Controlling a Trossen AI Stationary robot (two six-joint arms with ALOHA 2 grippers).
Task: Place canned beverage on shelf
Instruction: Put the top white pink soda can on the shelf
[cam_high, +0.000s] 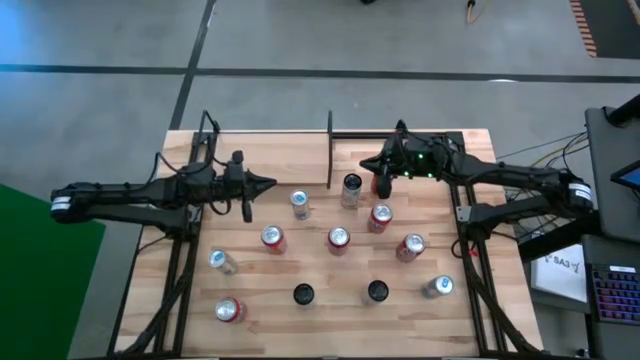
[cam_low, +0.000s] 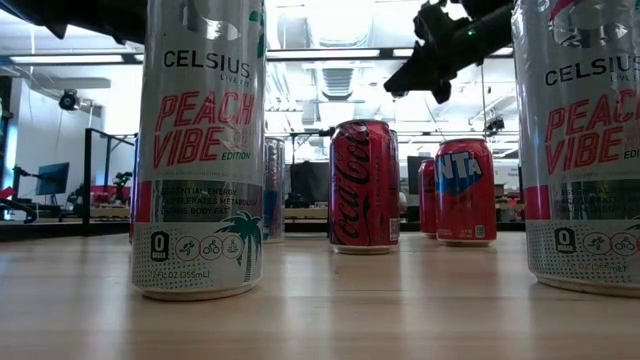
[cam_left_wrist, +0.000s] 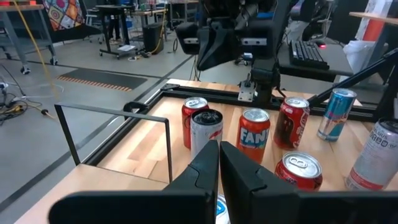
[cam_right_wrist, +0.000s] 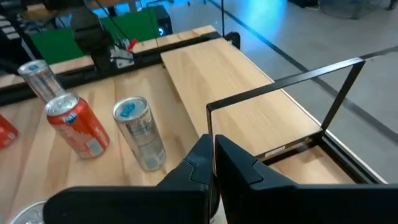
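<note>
Two dark robot arms hang over a wooden worktop (cam_high: 320, 310) scattered with drink cans, none of them held. The left claw (cam_high: 268, 183) hovers with its fingers pressed together near a silver can (cam_high: 300, 204), empty. The right claw (cam_high: 372, 166) is likewise closed on nothing, just beside a dark-topped can (cam_high: 351, 188) and a red can (cam_high: 380, 217). The shelf (cam_high: 290, 155), light plank edged in black rod, lies bare along the far side.

bare shelf (cam_high: 270, 160) strip along far edge, divider rod (cam_high: 330, 150) midway, cans (cam_high: 338, 240) crowding centre
</note>
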